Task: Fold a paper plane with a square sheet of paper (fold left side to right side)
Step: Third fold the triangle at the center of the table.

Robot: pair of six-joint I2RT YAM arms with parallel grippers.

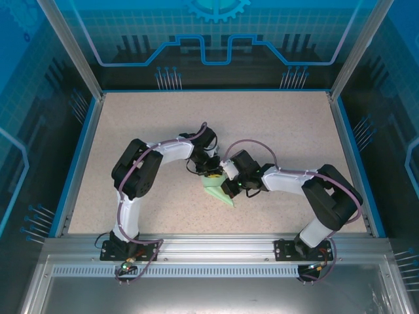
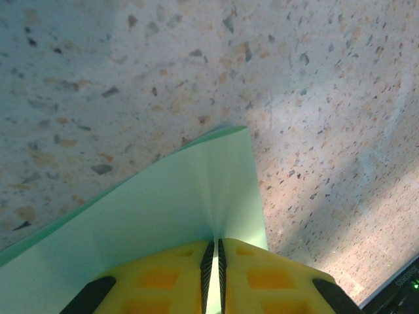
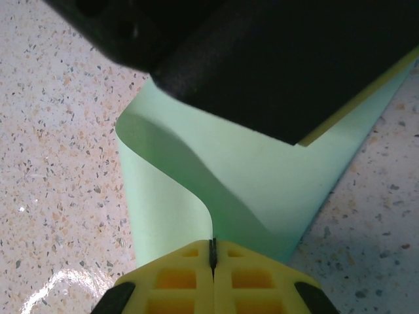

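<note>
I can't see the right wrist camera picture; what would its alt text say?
The yellow right pincer is shut on the edge of a pale green sheet of paper, which curls over in a loose bend on a speckled table. A blurred black machine part covers the top of the picture, overlapping the paper.

Bright, even overhead light reaches your table [image 1: 275, 124]. In the right wrist view glare sits near left; the close dark shape [image 3: 262, 59] is possibly out of focus.
</note>
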